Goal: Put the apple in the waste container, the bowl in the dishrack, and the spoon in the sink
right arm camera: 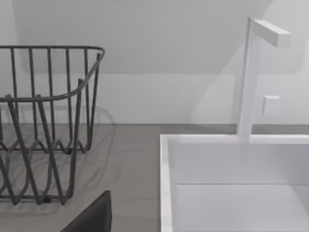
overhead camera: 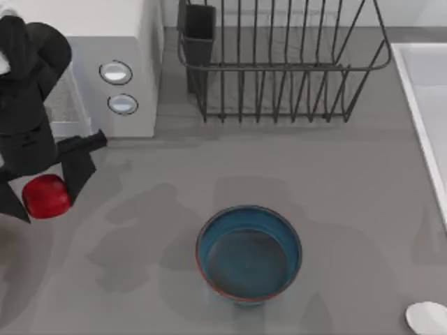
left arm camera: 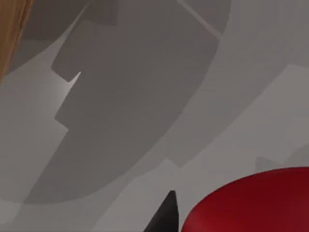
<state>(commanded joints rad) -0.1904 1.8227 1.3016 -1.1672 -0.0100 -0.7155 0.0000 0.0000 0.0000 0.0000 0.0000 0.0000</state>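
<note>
At the left edge of the table [overhead camera: 335,181], the left gripper [overhead camera: 43,187] is seen hanging low, and the apple [overhead camera: 47,196] is held between its two dark fingers [overhead camera: 78,171]. One finger is pressed on each side of the red fruit, so the apple is gripped tight. From the left wrist view, the apple [left arm camera: 256,203] is seen big and red beside one dark fingertip [left arm camera: 164,216], with the grey table [left arm camera: 145,96] below and a brown wooden edge [left arm camera: 12,34] off to one side.

Behind the left gripper, a white microwave [overhead camera: 119,63] with two round knobs is placed at the back left of the table. Next to it, at the back middle, the dishrack [overhead camera: 279,70] is set, and its dark cutlery cup [overhead camera: 199,35] is fixed at the corner nearest the microwave.

Near the front middle of the table, the bowl [overhead camera: 249,252] is stood upright, well apart from the apple. The spoon [overhead camera: 427,317] is laid at the front right corner, and its white oval end is seen there. Along the right side, the sink [overhead camera: 426,105] is placed.

From the right wrist view, the dishrack [right arm camera: 43,121], the sink [right arm camera: 231,183] and a white tap [right arm camera: 251,72] are seen, and a dark piece of the right gripper is seen at the edge. Whether its fingers are apart or together cannot be told.
</note>
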